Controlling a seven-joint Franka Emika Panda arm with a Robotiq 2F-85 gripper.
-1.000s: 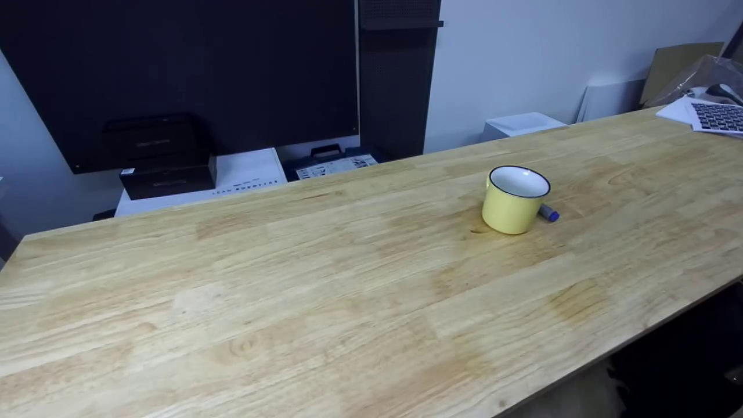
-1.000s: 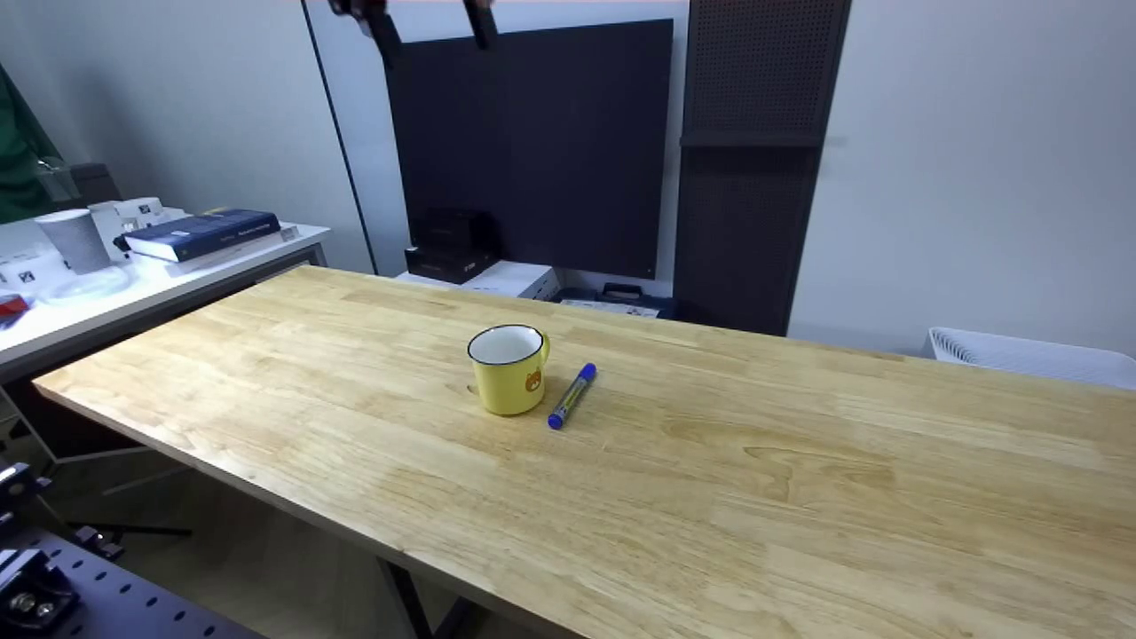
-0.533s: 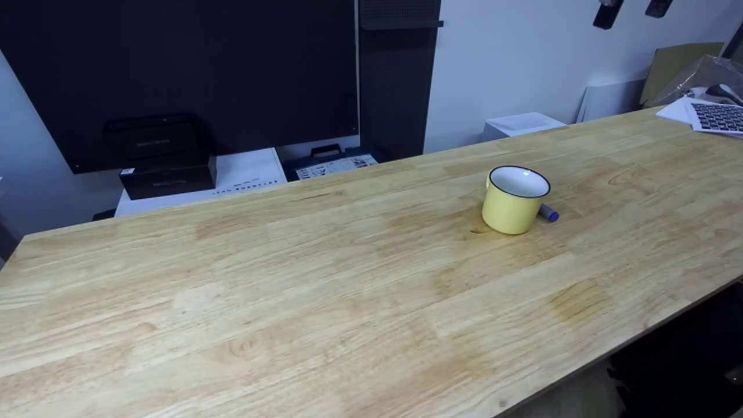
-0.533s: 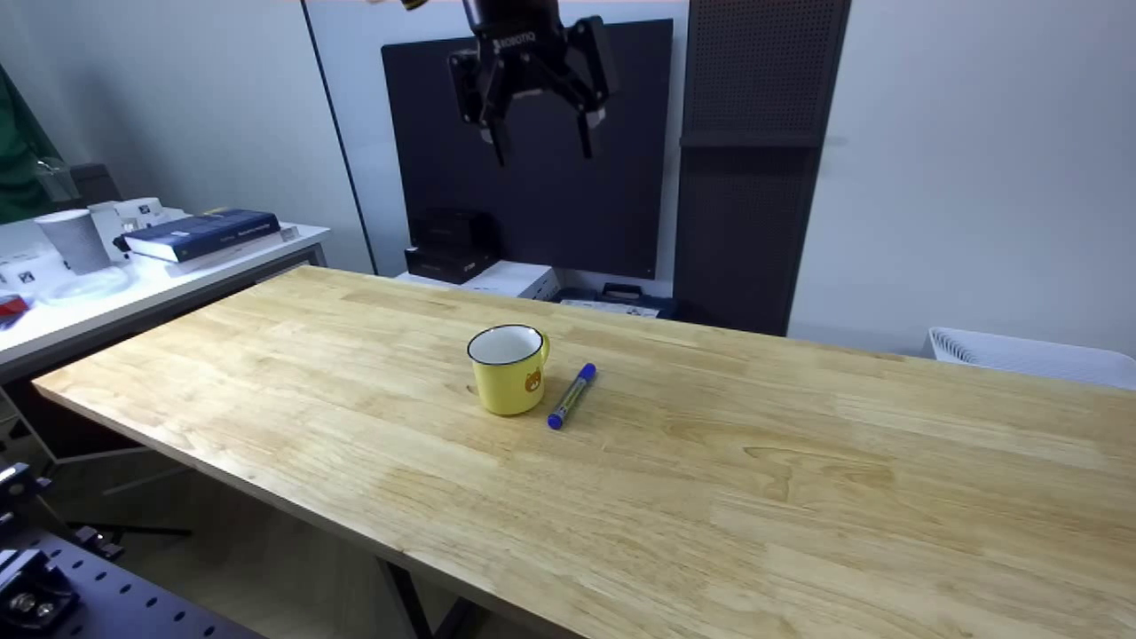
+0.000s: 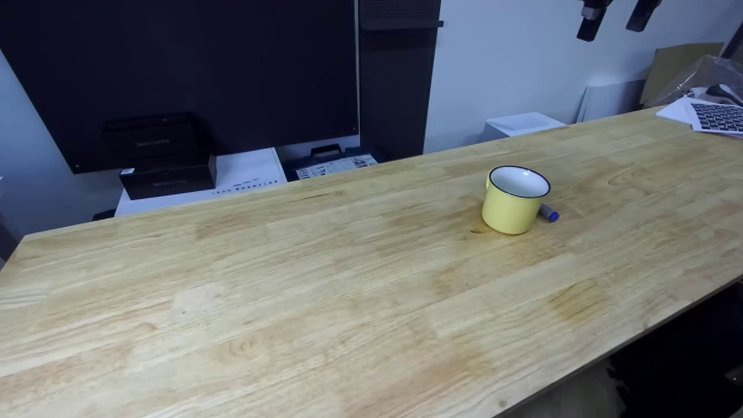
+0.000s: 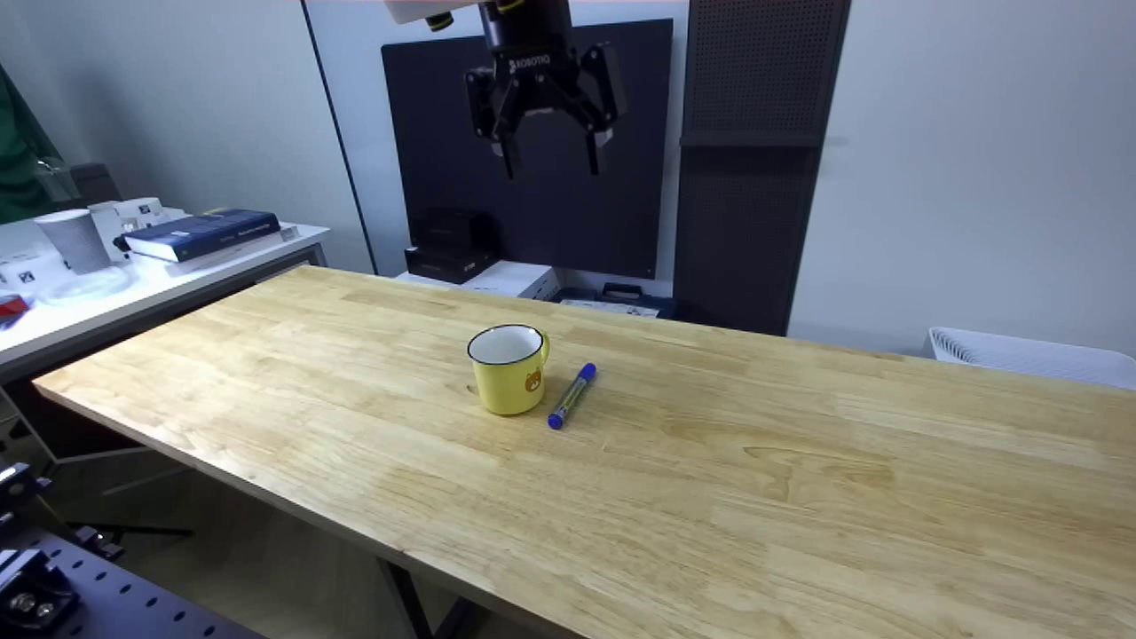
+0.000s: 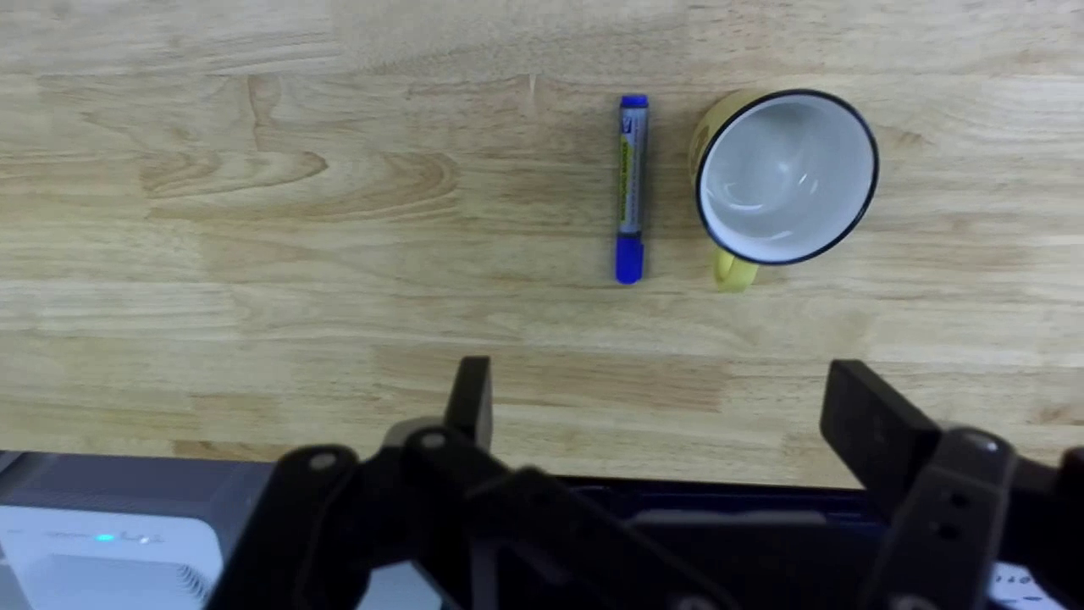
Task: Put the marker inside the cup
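Marker [image 7: 631, 188], one: grey barrel, yellow lettering, blue cap and blue butt. Lies flat on the counter [image 6: 754, 497], outside the cup [image 6: 508, 380] and just beside it; in the wrist view a strip of bare wood separates the two.

Cup: squat, yellow outside, white inside, thin dark rim, orange animal-face print on the outer surface. Stands upright; its handle and the marker's cap both lie toward the lower edge of the wrist view.

Tool [image 6: 551, 166], one: dark, lettered ROBOTIQ, pointing downward. Raised well clear of the counter and apart from cup and marker; fingers [image 7: 876, 432] spread wide, with counter visible between.

Backdrop, in both exterior views: dark panel [image 6: 612, 213] and perforated board [image 6: 754, 231] by a pale wall [image 6: 958, 177]; black boxes [image 5: 168, 175] set on a white box [image 5: 246, 168], dark carrying case [image 5: 336, 166] adjoining.

Side table [image 6: 67, 318], white, in an exterior view: carries a blue book [image 6: 200, 235] and a grey tapered vessel [image 6: 75, 244].

Gridded item [image 5: 722, 117], white with dark squares, on the counter well apart from the cup, in an exterior view: keyboard or printed sheet, the view too poor to say which.

Device [image 7: 110, 559], white, in the wrist view, beyond the counter's edge: one blue-green light lit.
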